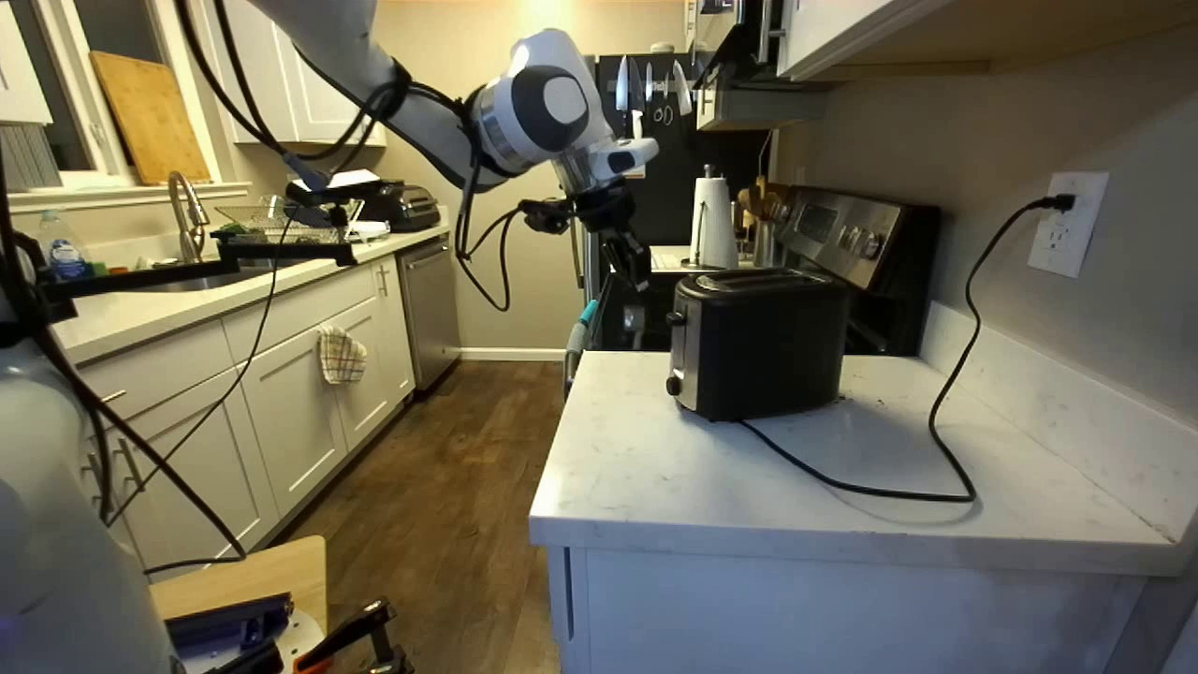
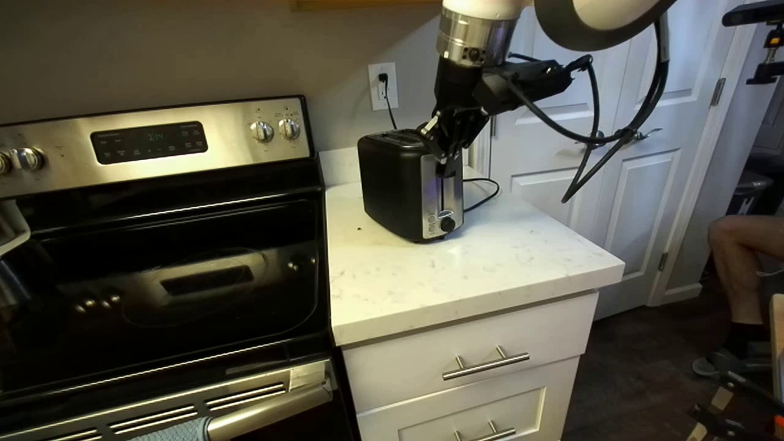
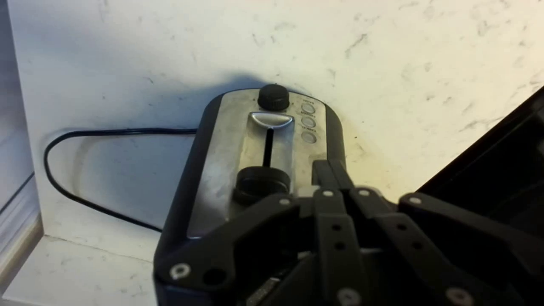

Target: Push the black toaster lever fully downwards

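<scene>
The black toaster [image 1: 767, 346] stands on the white counter and shows in both exterior views [image 2: 392, 190]. Its silver end face also shows in the wrist view [image 3: 216, 170]. The black lever [image 3: 262, 182] sits high on that face, with the dark slot running down from it. It shows in an exterior view [image 1: 676, 318] and just below the gripper in the other exterior view [image 2: 449, 165], where the slot below also shows. My gripper [image 3: 335, 172] is shut and empty, its fingertips together. In the wrist view the tips are to the right of the lever, apart from it.
A black dial [image 3: 273, 97] and several round buttons [image 3: 308, 122] are low on the end face. The toaster's cord [image 1: 880, 489] loops over the counter [image 1: 636, 468] to a wall outlet [image 1: 1069, 225]. A stove [image 2: 184, 263] adjoins the counter.
</scene>
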